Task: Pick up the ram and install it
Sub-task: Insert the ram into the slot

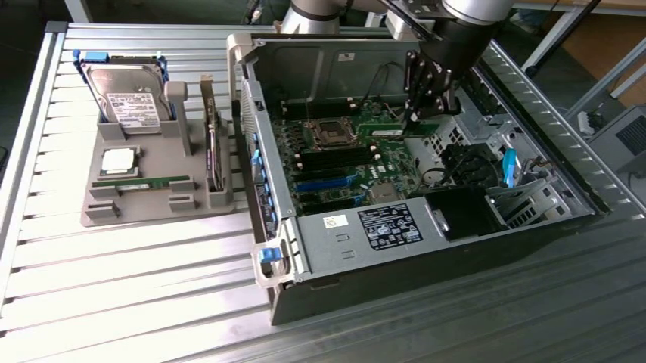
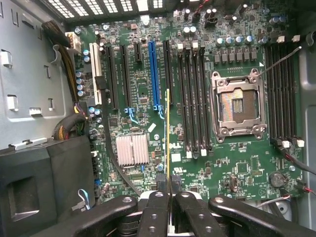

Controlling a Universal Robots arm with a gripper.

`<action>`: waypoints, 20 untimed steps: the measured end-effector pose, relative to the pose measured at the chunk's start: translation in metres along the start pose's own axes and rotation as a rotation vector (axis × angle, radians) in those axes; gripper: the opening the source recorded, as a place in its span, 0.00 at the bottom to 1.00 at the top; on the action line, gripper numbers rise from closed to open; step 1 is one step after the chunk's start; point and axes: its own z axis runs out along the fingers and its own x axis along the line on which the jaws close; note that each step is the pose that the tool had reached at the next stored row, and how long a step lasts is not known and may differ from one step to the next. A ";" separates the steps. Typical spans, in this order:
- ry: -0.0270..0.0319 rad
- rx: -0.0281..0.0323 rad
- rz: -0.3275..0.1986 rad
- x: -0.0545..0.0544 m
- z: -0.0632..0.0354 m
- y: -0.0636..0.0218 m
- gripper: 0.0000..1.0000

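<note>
Holding the ram [image 2: 168, 133] edge-on over the open computer case [image 1: 424, 249].

I have the gripper [image 2: 169, 195] clamped on the ram, its fingers pinching the thin stick, which I see from the wrist view as a narrow yellow-green line above the motherboard [image 2: 148, 118], between the blue expansion slot [image 2: 154, 74] and the black memory slots [image 2: 193, 98] beside the empty processor socket [image 2: 238, 103]. In the exterior view the gripper [image 1: 416, 113] hangs inside the case; the twin stick [image 1: 141, 184] lies in the grey parts tray [image 1: 111, 212] at the exterior view's left, near the hard drive [image 1: 126, 94].
</note>
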 end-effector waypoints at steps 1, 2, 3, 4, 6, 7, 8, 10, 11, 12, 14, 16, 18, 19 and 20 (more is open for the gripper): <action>0.0000 0.0000 0.000 0.000 0.0002 0.0000 0.11; 0.0001 0.0000 0.000 0.000 0.0004 0.0000 0.11; 0.0000 0.0000 0.000 0.000 0.0007 0.0000 0.11; -0.0001 0.0000 0.000 0.000 0.0010 0.0000 0.11; 0.0000 0.0000 0.000 0.000 0.0018 0.0000 0.11; 0.0001 0.0000 0.000 0.000 0.0021 0.0000 0.11; -0.0001 0.0000 0.000 0.000 0.0026 0.0000 0.11; -0.0001 0.0000 0.000 0.000 0.0038 0.0000 0.11; 0.0000 0.0000 0.000 0.000 0.0046 0.0000 0.11; 0.0000 0.0000 0.000 0.000 0.0051 0.0000 0.11; 0.0000 0.0000 0.000 0.000 0.0061 0.0000 0.11; 0.0000 0.0000 0.000 0.000 0.0069 0.0000 0.11; 0.0000 0.0000 0.000 0.000 0.0077 0.0000 0.11; 0.0001 0.0000 0.000 0.000 0.0108 -0.0001 0.11; 0.0000 0.0000 0.000 0.000 0.0112 -0.0001 0.11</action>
